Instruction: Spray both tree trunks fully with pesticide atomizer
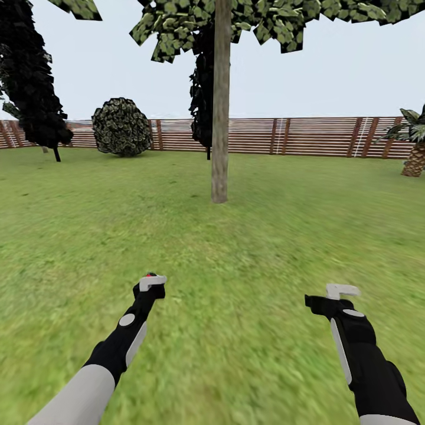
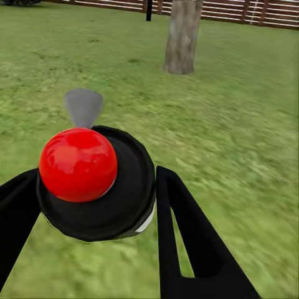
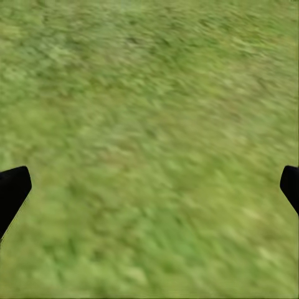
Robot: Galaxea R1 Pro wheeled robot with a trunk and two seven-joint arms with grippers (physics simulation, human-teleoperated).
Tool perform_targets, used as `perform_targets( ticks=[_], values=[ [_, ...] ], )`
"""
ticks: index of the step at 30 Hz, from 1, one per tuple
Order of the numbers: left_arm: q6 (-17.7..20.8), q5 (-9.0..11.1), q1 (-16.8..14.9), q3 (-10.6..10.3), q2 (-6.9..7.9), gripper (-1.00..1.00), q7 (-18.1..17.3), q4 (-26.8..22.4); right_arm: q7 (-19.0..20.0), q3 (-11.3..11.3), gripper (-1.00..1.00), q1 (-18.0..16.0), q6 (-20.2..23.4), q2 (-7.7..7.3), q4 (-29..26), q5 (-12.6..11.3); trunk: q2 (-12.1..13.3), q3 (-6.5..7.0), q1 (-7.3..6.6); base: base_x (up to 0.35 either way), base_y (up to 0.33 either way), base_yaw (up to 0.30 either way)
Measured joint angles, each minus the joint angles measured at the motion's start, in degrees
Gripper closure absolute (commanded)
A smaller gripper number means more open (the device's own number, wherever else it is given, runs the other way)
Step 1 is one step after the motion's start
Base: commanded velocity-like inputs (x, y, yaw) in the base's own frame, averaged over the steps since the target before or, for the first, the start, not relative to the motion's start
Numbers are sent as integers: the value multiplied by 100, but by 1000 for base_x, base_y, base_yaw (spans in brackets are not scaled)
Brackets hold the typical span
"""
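**Atomizer in our left grip, tree straight ahead**

While we face the tree trunk [image 1: 220,118] at twelve o'clock, our left gripper [image 2: 93,199] pinches the pesticide atomizer [image 2: 99,187], its red knob [image 2: 78,164] toward the wrist camera and a grey nozzle [image 2: 83,106] pointing at the trunk. Our right gripper [image 3: 149,187] hangs spread wide over the floor [image 1: 236,248], holding nothing. A wooden fence [image 1: 307,137] runs behind the tree, with a round bush [image 1: 121,127] at eleven.

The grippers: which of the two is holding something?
The left gripper: its black fingers close around the pesticide atomizer, black with a red round top. The right gripper has fingers spread wide over bare grass.
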Motion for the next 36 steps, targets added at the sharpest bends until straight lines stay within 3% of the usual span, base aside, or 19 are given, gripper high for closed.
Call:
perform_targets(
  ticks=[36],
  values=[
    [0, -9, -1, -3, 0, 100, 0, 1, -21, -9, -100, 0, 8, 9, -10, 11, 0, 0, 0, 336, 0, 0]
  ],
)
